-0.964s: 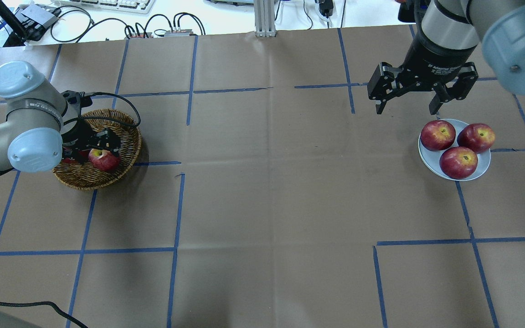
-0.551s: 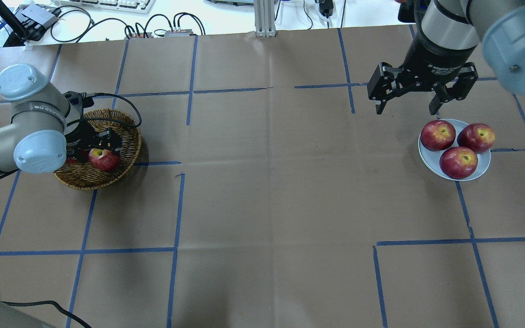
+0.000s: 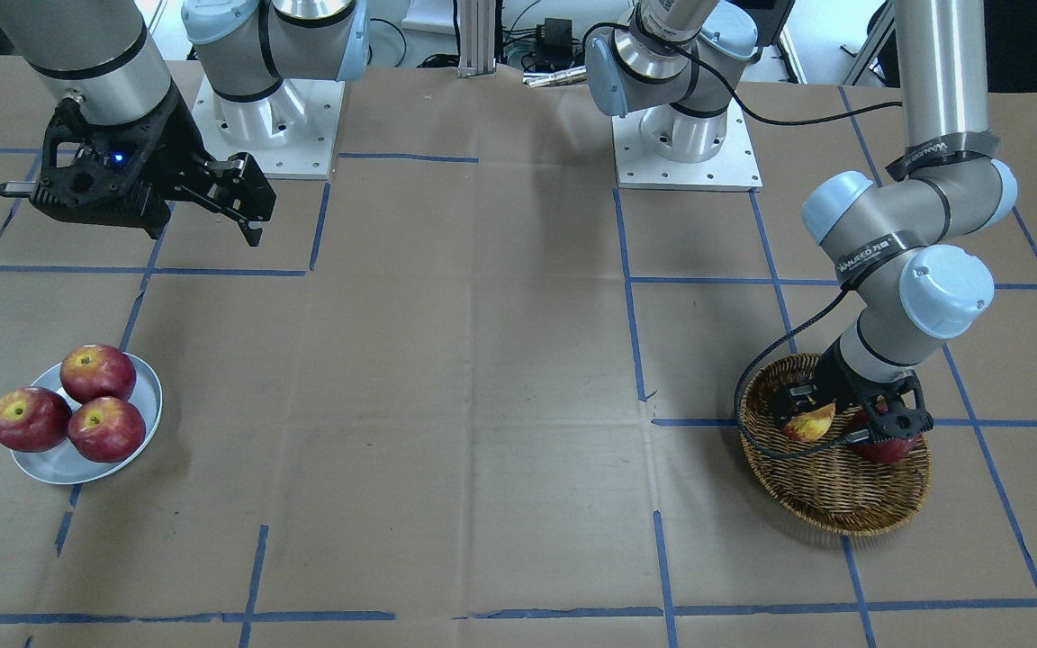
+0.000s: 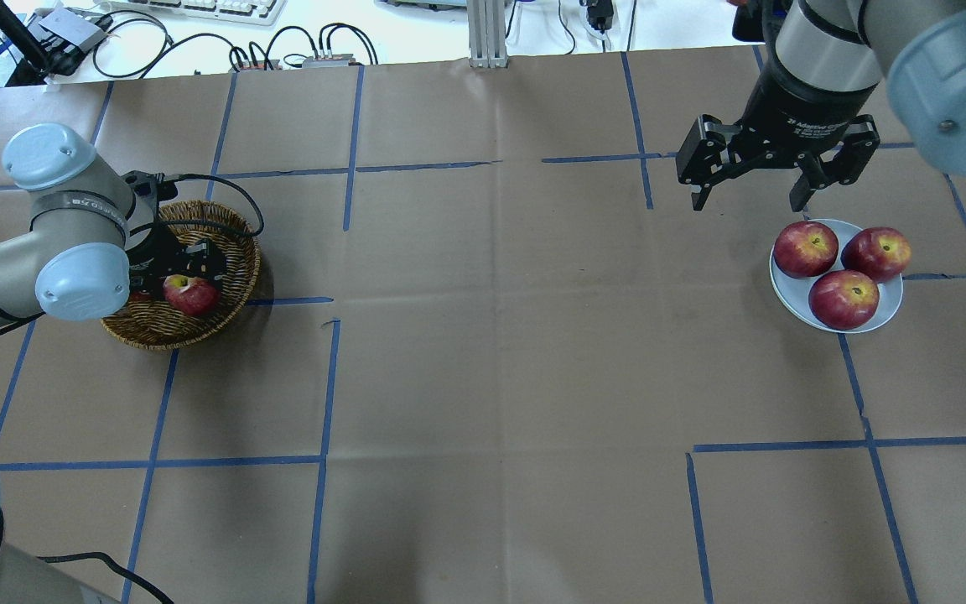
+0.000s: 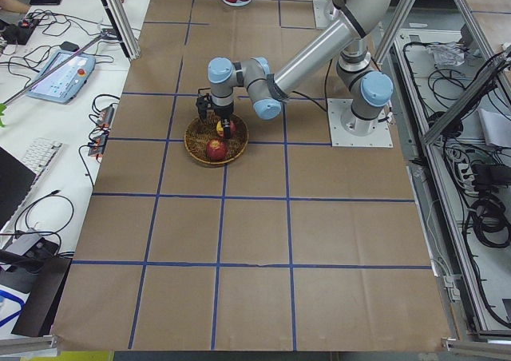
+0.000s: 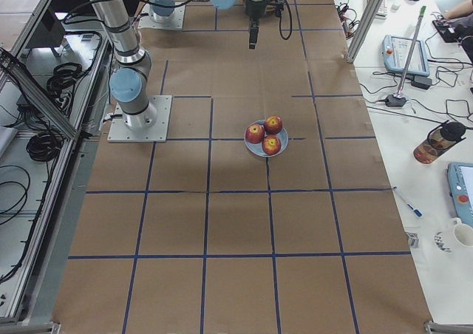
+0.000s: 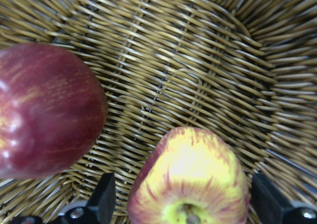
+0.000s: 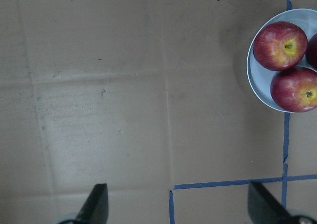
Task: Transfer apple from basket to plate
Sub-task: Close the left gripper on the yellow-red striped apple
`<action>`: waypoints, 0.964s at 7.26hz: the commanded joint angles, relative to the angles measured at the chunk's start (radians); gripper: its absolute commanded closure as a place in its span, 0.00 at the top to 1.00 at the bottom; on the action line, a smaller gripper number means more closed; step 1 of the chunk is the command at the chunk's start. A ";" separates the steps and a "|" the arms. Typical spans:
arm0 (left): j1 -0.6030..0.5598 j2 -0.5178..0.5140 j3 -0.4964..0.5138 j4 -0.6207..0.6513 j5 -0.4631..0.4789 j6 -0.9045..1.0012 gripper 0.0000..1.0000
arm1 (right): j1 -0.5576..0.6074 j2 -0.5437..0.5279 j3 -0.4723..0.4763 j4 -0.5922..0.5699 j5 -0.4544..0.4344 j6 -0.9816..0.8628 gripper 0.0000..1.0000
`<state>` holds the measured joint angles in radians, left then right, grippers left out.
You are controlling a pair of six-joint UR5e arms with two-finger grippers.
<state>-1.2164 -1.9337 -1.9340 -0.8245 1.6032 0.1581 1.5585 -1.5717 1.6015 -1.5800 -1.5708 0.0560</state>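
Left gripper sits low in the basket at the overhead view's left, jaws open astride the apple, seemingly to grasp it, while the open right gripper idles near the upper-right plate.

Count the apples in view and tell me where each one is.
5. Three red apples sit on the plate. Two lie in the basket: the pale apple between the left gripper's fingers, a dark red apple beside it. The arm may hide more.

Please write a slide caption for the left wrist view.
Left tool open around the pale apple in the basket, dark apple beside.
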 commanded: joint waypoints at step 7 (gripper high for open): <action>-0.168 0.135 0.015 -0.109 0.007 -0.260 0.69 | 0.000 0.001 -0.002 0.000 0.000 -0.001 1.00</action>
<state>-1.3002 -1.8513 -1.9250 -0.8673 1.6074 0.0222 1.5586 -1.5718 1.6012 -1.5800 -1.5695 0.0554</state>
